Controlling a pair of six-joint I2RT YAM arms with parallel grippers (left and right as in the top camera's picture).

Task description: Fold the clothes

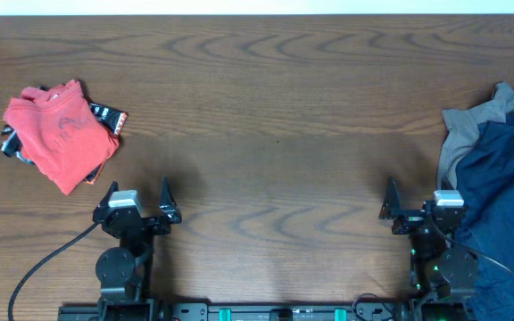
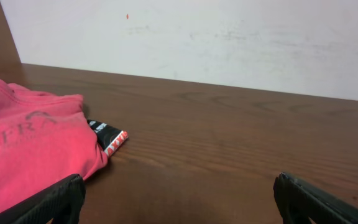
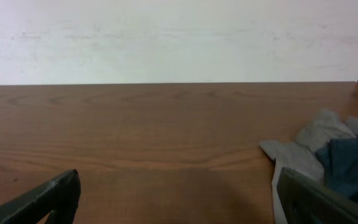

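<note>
A folded red shirt [image 1: 61,134] lies at the table's left on top of a black patterned garment [image 1: 110,117]; both show in the left wrist view [image 2: 23,146], the black one at its edge [image 2: 107,137]. A loose pile of a dark blue garment [image 1: 502,192] and a grey garment [image 1: 467,129] lies at the right edge, also in the right wrist view [image 3: 347,165]. My left gripper [image 1: 138,198] is open and empty near the front edge, right of the red shirt. My right gripper [image 1: 413,198] is open and empty, just left of the pile.
The wooden table [image 1: 275,116] stretches between the two clothing groups. A white wall [image 2: 229,37] stands behind its far edge. A black cable [image 1: 43,267] runs from the left gripper's camera toward the front left.
</note>
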